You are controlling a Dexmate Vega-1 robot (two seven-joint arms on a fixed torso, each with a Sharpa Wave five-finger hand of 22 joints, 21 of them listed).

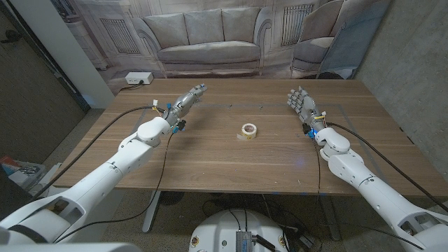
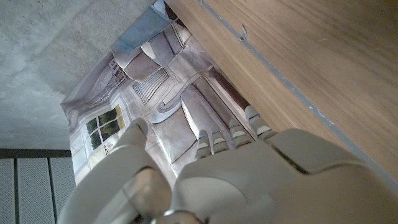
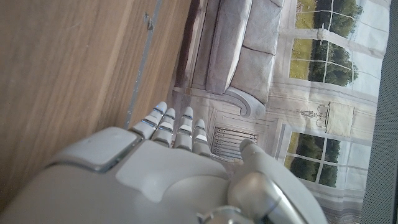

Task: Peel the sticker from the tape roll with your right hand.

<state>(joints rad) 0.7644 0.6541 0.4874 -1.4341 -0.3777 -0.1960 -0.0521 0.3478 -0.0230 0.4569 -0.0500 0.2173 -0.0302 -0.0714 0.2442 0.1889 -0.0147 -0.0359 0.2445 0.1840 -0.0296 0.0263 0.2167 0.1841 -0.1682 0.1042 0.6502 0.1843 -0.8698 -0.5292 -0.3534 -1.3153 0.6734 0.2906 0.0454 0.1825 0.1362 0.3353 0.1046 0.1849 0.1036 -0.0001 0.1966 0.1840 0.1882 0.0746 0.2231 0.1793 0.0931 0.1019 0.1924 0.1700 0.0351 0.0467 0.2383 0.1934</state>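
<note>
1. The tape roll (image 1: 248, 130) lies flat on the wooden table (image 1: 210, 161), near the middle, with its open centre facing up.
2. A small pale tab sticks out from the side of the roll nearest the robot; it is too small to tell whether this is the sticker.
3. The right hand (image 1: 301, 102) is on the right side of the table, well apart from the roll, and touches nothing.
4. Its fingers are stretched out and slightly spread, pointing toward the far edge of the table; it holds nothing.
5. In the right wrist view the same hand (image 3: 180, 174) shows its palm side, with the fingers (image 3: 163, 121) straight and side by side and the thumb standing apart from them.
6. The left hand (image 1: 187, 99) is on the left side of the table, also well apart from the roll.
7. Its fingers reach out toward the far edge, loose and empty, gripping nothing.
8. In the left wrist view this hand (image 2: 205, 180) again shows extended fingers (image 2: 214, 140) close together, with the thumb set off to one side.
9. The roll sits between the two hands, a little nearer the robot than either.
10. Behind the table hangs a printed backdrop (image 1: 210, 35) showing a sofa and windows.
11. A white power strip (image 1: 138, 79) lies on the far left corner of the table.
12. Black cables (image 1: 126, 115) run along both arms across the tabletop.
</note>
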